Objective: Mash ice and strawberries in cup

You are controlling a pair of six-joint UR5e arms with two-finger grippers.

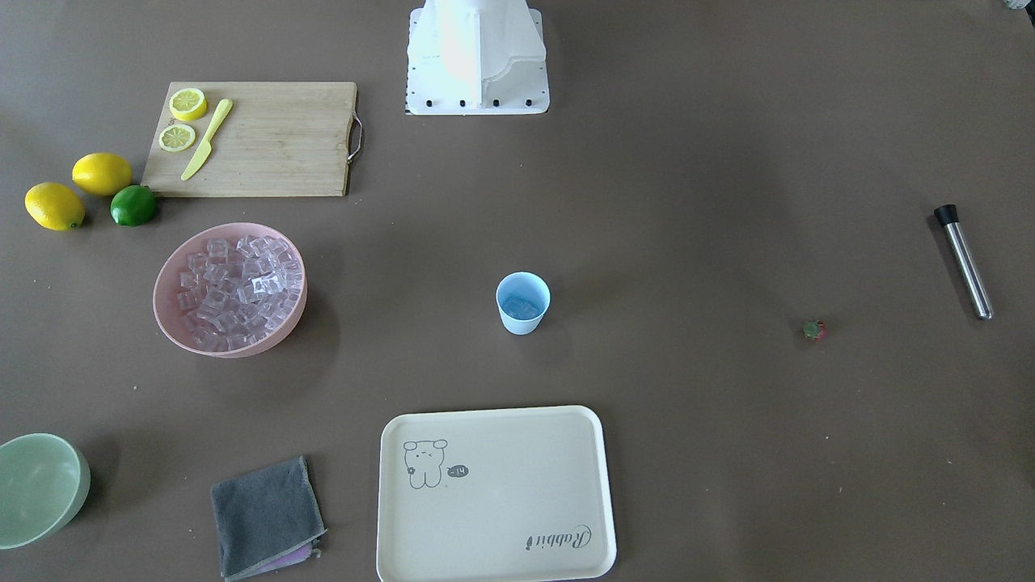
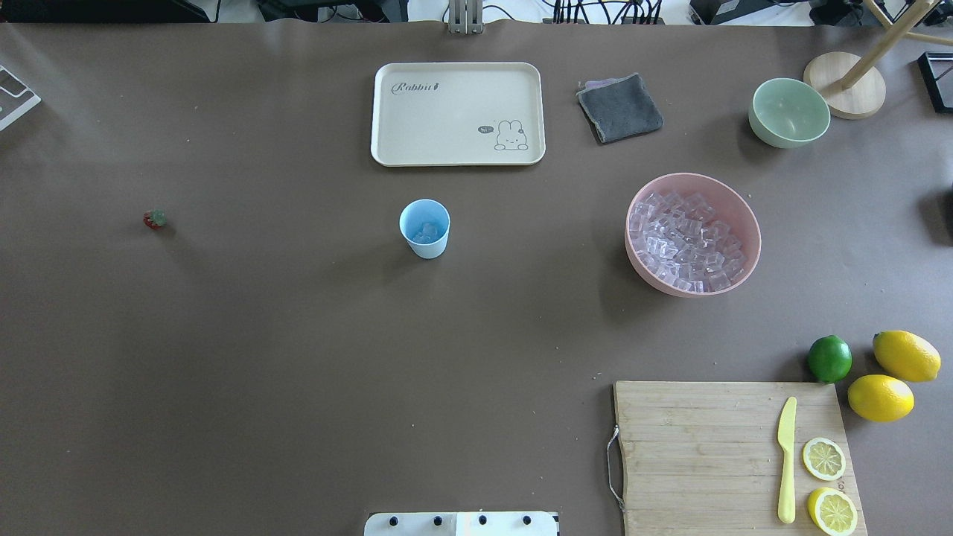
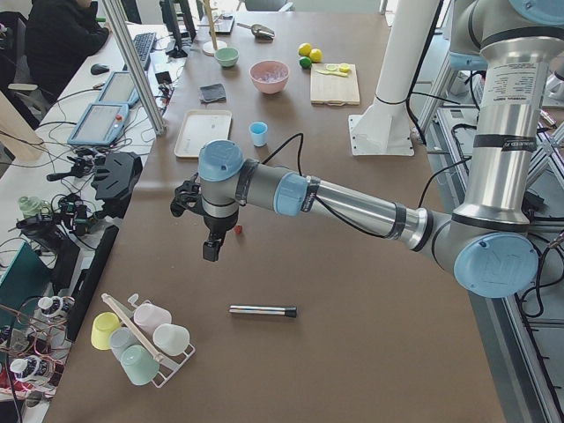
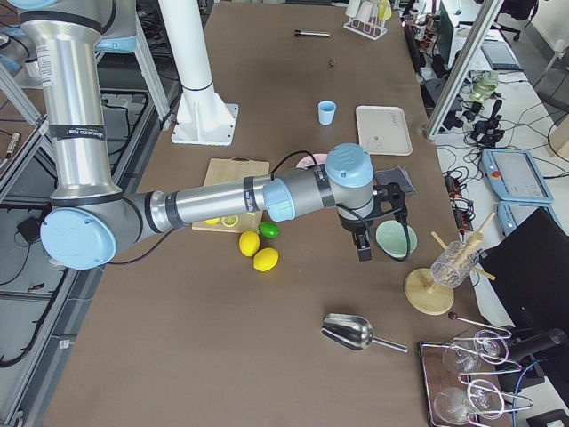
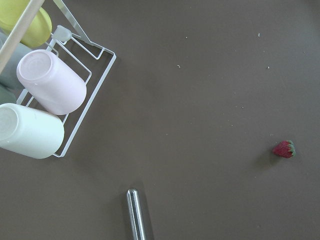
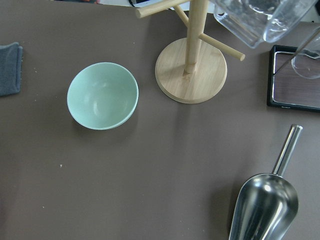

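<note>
The cup [image 1: 522, 302] stands upright near the middle of the table, between the tray [image 1: 501, 501] and the robot base, and some ice [image 1: 521, 308] lies at its bottom. Much more ice fills the pink bowl [image 1: 242, 349], which is well apart from the cup, on the robot's right side. The strawberry [image 1: 814, 329] lies alone on the table, well apart from the cup on the robot's left side, and a steel rod [image 1: 964, 260] lies further out beyond it. The left gripper [image 3: 211, 249] hangs above the table near the strawberry, pointing down; whether its fingers are apart or together, I cannot tell. The right gripper [image 4: 364, 249] hangs above the table near the green bowl [image 6: 102, 95], with a metal scoop [image 6: 265, 205] not far from it; its state I also cannot tell.
</note>
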